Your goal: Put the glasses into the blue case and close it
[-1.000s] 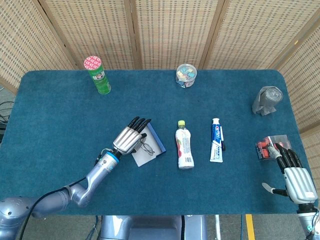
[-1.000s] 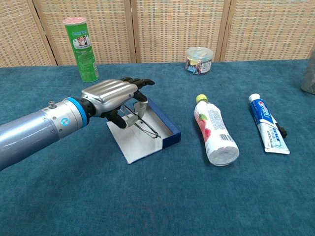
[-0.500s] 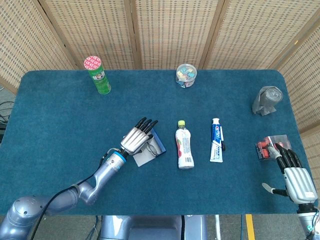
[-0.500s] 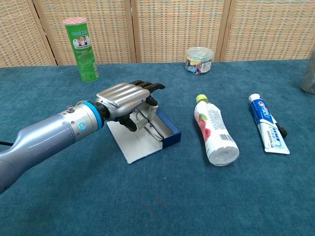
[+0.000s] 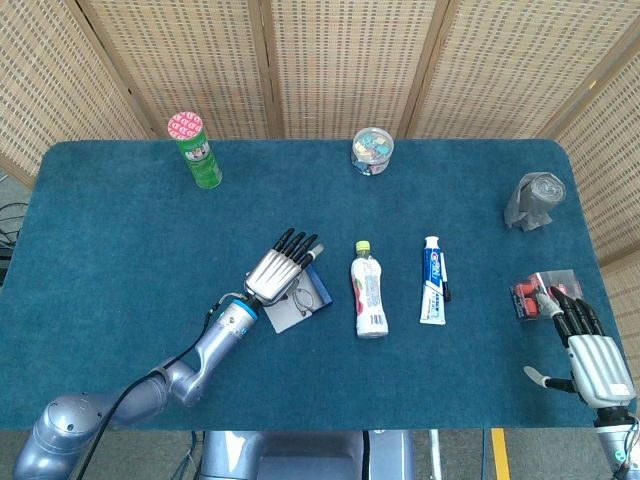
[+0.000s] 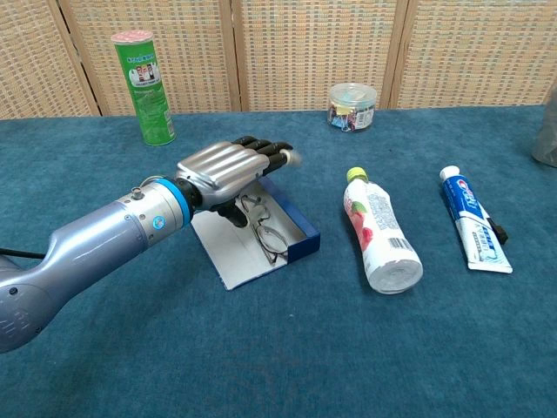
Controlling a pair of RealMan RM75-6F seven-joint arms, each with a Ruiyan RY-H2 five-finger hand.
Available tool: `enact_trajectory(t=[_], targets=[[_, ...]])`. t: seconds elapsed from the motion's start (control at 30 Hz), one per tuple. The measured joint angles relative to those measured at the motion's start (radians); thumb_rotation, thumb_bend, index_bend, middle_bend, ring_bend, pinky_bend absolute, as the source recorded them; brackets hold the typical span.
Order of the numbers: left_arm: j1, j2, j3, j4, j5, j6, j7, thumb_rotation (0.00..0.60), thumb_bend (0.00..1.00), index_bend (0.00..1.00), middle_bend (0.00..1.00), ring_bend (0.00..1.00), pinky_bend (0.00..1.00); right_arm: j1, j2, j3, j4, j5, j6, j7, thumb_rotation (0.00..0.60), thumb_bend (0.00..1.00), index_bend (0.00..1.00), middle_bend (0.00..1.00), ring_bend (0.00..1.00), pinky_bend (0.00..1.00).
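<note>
You've got one pair of glasses (image 6: pixel 269 235); one blue case (image 6: pixel 291 228); one bottle (image 5: pixel 369 291); one toothpaste tube (image 5: pixel 432 279); one green can (image 5: pixel 197 149); two hands (image 5: pixel 283 269) (image 5: pixel 588 345).

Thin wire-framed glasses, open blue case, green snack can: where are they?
Thin wire-framed glasses (image 6: pixel 268 235): chest view, on a lens.
Open blue case (image 6: pixel 297 244): chest view, on its blue wall.
Green snack can (image 6: pixel 145 91): chest view, mid-body.

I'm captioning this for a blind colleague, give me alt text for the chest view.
The left hand hovers over the open blue case, where the glasses lie, on a blue table. To the right lie a bottle and toothpaste; behind stand a green can and clear tub.
</note>
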Motion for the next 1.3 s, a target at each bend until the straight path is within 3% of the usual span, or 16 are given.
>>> enact_trajectory(t=[0.33, 0.53, 0.7, 0.93, 1.3], targets=[[0.032, 0.073, 0.029, -0.09, 0.031, 0.043, -0.036, 0.6, 0.46, 0.0, 0.0, 0.0, 0.0, 0.001, 0.003, -0.001, -0.001, 0.0, -0.004, 0.006, 0.6, 0.0, 0.0, 0.0, 0.0, 0.0], [0.077, 0.22, 0.102, -0.251, 0.08, 0.057, -0.1, 0.6, 0.41, 0.22, 0.0, 0.0, 0.0, 0.001, 0.003, -0.002, -0.003, -0.002, -0.001, 0.002, 0.6, 0.0, 0.0, 0.0, 0.0, 0.0], [0.115, 0.314, 0.174, -0.321, 0.132, 0.069, -0.154, 0.6, 0.4, 0.28, 0.0, 0.0, 0.0, -0.001, 0.001, -0.002, -0.004, -0.002, 0.002, -0.009, 0.6, 0.0, 0.0, 0.0, 0.0, 0.0], [0.166, 0.333, 0.232, -0.27, 0.169, 0.092, -0.237, 0.6, 0.41, 0.28, 0.0, 0.0, 0.0, -0.001, 0.001, -0.001, -0.006, -0.001, 0.002, -0.012, 0.6, 0.0, 0.0, 0.0, 0.0, 0.0], [0.181, 0.27, 0.226, -0.152, 0.19, 0.112, -0.308, 0.6, 0.41, 0.28, 0.0, 0.0, 0.0, 0.0, 0.002, -0.001, -0.008, 0.001, -0.002, -0.013, 0.6, 0.0, 0.0, 0.0, 0.0, 0.0]])
